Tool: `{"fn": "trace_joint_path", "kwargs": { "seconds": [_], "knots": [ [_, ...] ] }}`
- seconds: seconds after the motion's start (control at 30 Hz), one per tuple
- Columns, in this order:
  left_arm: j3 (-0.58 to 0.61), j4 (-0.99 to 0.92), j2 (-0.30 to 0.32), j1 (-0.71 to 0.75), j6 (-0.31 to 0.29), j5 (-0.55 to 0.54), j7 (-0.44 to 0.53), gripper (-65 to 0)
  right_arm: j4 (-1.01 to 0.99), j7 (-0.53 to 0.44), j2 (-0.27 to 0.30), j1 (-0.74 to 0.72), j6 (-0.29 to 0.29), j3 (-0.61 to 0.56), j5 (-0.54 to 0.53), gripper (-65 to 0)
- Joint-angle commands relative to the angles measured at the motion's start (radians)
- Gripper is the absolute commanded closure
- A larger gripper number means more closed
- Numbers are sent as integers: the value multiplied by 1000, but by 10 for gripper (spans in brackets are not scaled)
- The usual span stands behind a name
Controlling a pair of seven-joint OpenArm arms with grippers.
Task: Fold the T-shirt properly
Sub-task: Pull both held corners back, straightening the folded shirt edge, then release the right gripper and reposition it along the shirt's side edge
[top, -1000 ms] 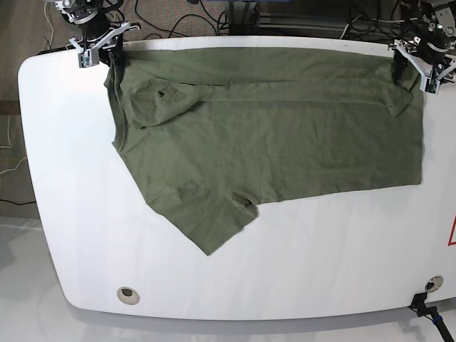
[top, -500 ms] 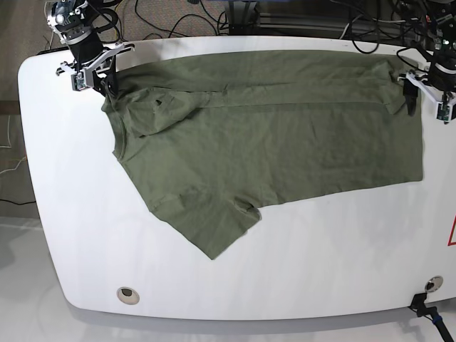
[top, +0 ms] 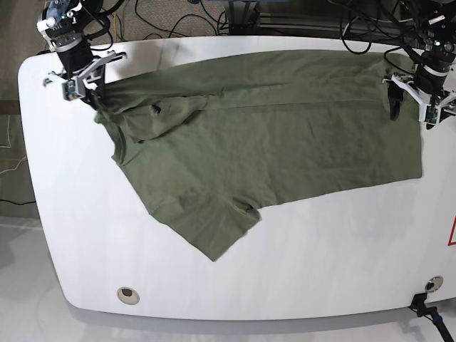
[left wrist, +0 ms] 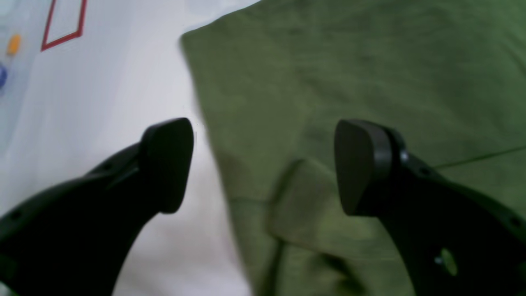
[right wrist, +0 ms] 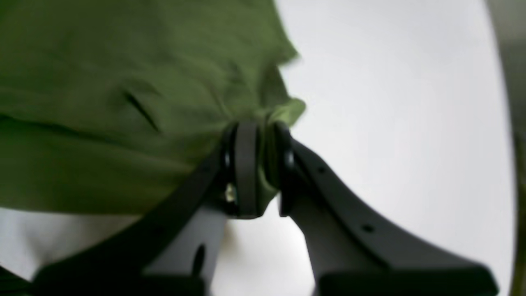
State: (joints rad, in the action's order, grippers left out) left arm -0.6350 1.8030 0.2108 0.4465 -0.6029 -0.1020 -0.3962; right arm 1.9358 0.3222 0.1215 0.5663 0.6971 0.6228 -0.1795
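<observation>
The olive-green T-shirt (top: 271, 135) lies spread and wrinkled on the white table (top: 342, 249), one sleeve pointing to the front. My right gripper (top: 91, 95) at the table's back left is shut on a bunched corner of the T-shirt (right wrist: 102, 102), with cloth pinched between its fingertips (right wrist: 257, 164). My left gripper (top: 412, 108) is at the back right, open and empty. In the left wrist view it (left wrist: 263, 164) hovers over the T-shirt's (left wrist: 370, 61) side edge, one finger (left wrist: 168, 164) over bare table.
Cables lie behind the table's back edge (top: 178, 25). A round grommet (top: 128, 293) sits at the front left, a black clamp (top: 426, 306) at the front right. A red mark (top: 452, 234) is on the table's right edge.
My right gripper has moved left, pulling the shirt's corner outward and taut. My left gripper has moved toward the front along the shirt's right edge and now stands open.
</observation>
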Motion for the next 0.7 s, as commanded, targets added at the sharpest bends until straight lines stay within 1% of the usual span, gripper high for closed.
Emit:
{"fn": "trace_joint_path", "kwargs": {
  "seconds": [0.0,0.07,0.1,0.13,0.27,0.3,0.37,0.53,0.67],
  "knots": [
    [-6,19,14,-2,4,-11,26,-503,17,-22,8,34,-1,7,-15,-78],
    [-6,19,14,-2,4,-11,26,-503,17,-22,8,44,-1,7,-13,-92],
    [-6,17,14,-2,4,-11,26,-503,17,-22,8,48,-1,7,-13,-121],
    [-6,17,14,-2,4,-11,26,-503,17,-22,8,54,-1,6,-15,-161],
    [-6,16,16,-4,4,-11,26,-503,15,-22,5,54,0,2,-18,-358],
    [-6,16,16,-4,4,-11,26,-503,15,-22,-6,54,0,2,-18,-402],
    [-6,16,17,-4,4,-11,26,-503,15,-22,-23,54,0,2,-18,-463],
    [-6,14,17,-4,4,-11,27,-503,11,-22,-26,47,0,2,-18,-466],
    [-6,14,17,-4,4,-9,27,-503,-83,-22,-24,-7,1,1,-18,-466]
  ]
}}
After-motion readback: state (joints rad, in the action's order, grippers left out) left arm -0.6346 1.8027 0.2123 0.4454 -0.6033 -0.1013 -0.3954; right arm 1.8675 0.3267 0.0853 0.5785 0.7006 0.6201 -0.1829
